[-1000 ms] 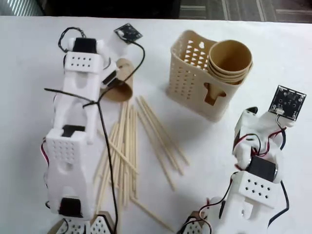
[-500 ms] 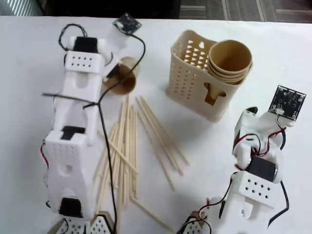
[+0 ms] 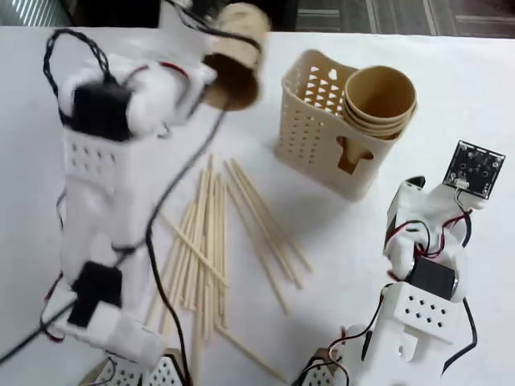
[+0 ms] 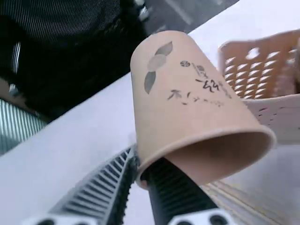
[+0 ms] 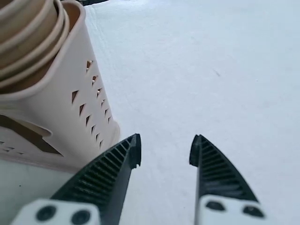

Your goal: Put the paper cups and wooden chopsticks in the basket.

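high view: the left arm [image 3: 96, 161] stands tall over the far left of the table [image 3: 483, 64], carrying a paper cup [image 3: 233, 56] in the air just left of the basket [image 3: 310, 121]. the cup is tilted, its dark mouth facing down and toward the near side. the basket stands upright in the far middle; stacked cups [image 3: 380, 100] sit in its right-hand part, rims above the wall. the wooden chopsticks [image 3: 213, 241] lie loose on the table in the near middle, mostly running near to far, a few crossing at angles. the right arm [image 3: 422, 273] is low at the near right, close to the basket's near right corner.

left wrist view: the left gripper [image 4: 139, 176] is clamped on the cup's rim, one finger outside the wall and the dark one inside the mouth. the cup's base points away, and the basket's perforated wall lies beyond it to the right.

right wrist view: the right gripper [image 5: 164, 150] is spread open with nothing between its fingers, just above the bare table, right beside the basket's wall but not touching it. the stacked cups' rims show at the basket's top.
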Action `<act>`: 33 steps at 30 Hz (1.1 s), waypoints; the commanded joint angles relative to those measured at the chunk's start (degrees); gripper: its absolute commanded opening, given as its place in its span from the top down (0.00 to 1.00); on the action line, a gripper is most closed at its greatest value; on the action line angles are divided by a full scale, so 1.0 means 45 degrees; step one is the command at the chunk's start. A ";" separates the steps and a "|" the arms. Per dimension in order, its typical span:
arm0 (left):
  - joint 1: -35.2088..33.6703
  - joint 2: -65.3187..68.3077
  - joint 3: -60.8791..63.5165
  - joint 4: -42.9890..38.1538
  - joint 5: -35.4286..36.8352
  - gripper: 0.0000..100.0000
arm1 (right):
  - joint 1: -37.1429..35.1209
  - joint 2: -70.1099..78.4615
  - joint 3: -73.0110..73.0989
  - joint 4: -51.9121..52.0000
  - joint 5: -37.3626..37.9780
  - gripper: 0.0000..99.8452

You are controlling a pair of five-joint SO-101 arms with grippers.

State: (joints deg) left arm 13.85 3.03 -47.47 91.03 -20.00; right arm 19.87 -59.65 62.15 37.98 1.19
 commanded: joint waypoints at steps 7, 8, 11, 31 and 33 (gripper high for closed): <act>0.3761 -0.0928 -0.0098 -0.1211 0.0117 0.98 | -0.0010 -0.0205 -0.0156 -0.0205 0.0137 0.82; 0.4015 -0.0928 -0.0098 -0.1192 0.0117 0.98 | -0.0010 -0.0205 -0.0156 -0.0205 0.0137 0.82; 0.4640 -0.0908 -0.0078 -0.1172 0.0117 0.98 | -0.0010 -0.0205 -0.0156 -0.0205 0.0137 0.82; 0.4659 0.1788 -0.0215 -0.3243 0.1328 0.81 | -0.0029 -0.0205 -0.0156 -0.0205 0.0156 0.82; 0.4464 0.1788 -0.0215 -0.3321 0.1797 0.79 | -0.0049 -0.0205 -0.0156 -0.0205 0.0156 0.82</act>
State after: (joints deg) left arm 35.38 11.47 -47.38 77.76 -15.08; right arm 19.87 -59.65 62.15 37.98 1.19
